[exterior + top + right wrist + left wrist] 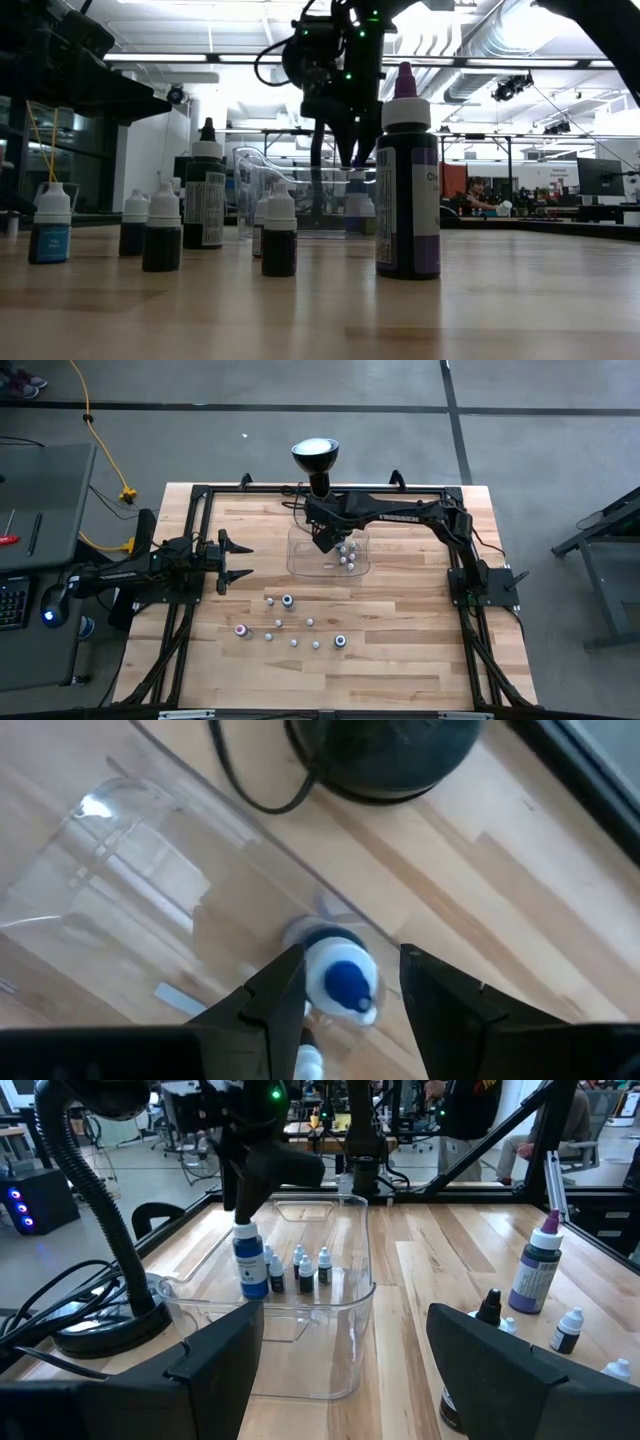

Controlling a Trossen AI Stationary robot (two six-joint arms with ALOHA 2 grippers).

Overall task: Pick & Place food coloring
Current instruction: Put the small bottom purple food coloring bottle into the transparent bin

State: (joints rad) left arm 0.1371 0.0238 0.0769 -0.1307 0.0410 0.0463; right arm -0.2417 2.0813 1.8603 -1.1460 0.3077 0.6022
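High view: the right pincer (327, 540) hangs over the clear tray (296, 563) at the bench's (400, 660) 12 o'clock; about 6 food coloring bottles (346, 557) sit inside, roughly 9 loose bottles (287, 601) remain toward 6 o'clock.

Low view: dark bottles with pale caps stand upright.

Left wrist view: the left pincer (345, 1355), spread wide, waits at 9 o'clock.

Right wrist view: the fingers flank a blue-capped bottle (341, 982); a firm grip cannot be confirmed.
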